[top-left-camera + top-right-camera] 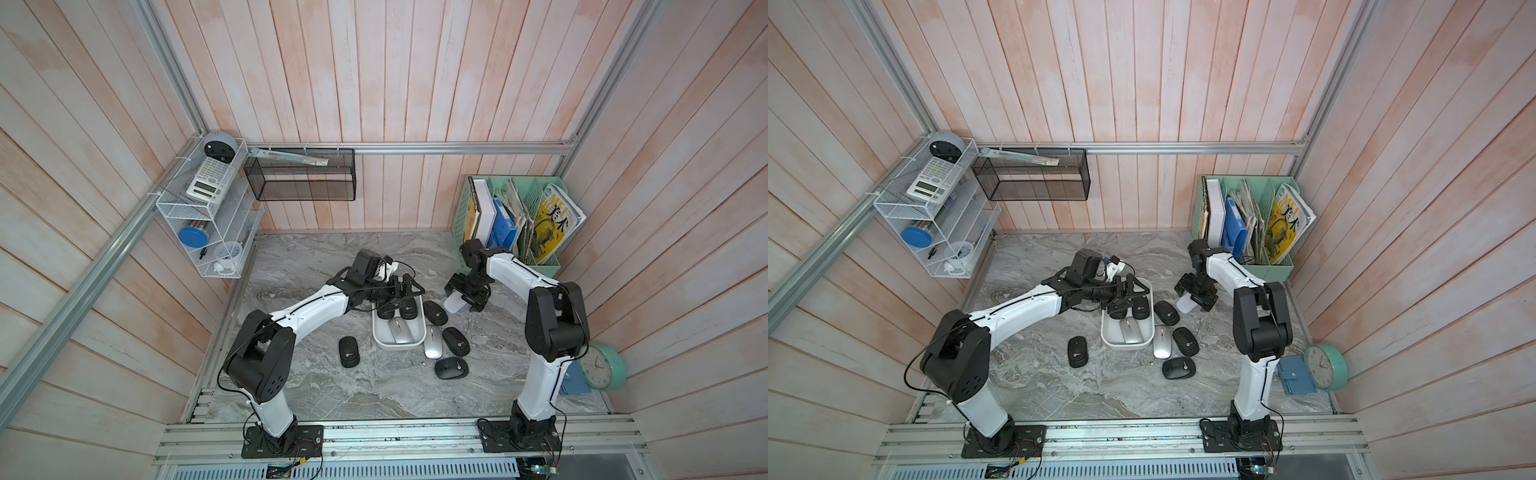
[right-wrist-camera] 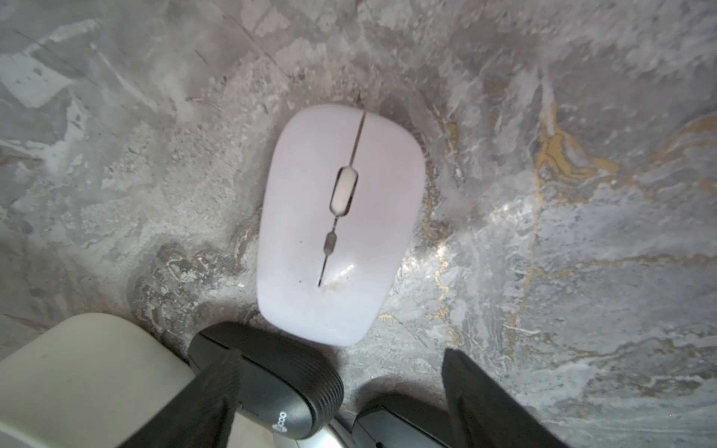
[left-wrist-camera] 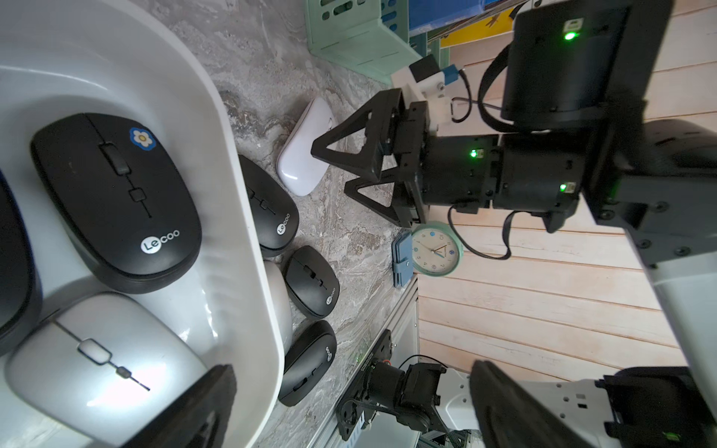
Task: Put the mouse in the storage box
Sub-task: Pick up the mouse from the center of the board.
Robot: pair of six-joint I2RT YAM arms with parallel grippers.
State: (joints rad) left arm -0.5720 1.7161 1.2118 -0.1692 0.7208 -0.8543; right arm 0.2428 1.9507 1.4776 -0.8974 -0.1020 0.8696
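The left fingers [image 3: 201,407] gape empty over the storage box [image 3: 248,240]; right fingers [image 2: 489,403] spread above the white mouse [image 2: 337,225].

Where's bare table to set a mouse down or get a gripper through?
Free: the front strip of the table between the arm bases, and the back-left patch between the white wire shelf and the left arm. Crowded: right of the storage box, where black mice and a silver mouse lie close together up to the white mouse.

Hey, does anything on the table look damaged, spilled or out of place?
Nothing spilled or broken. Only the white mouse stands out: a yellowish smudge near its rear end. It lies outside the box.
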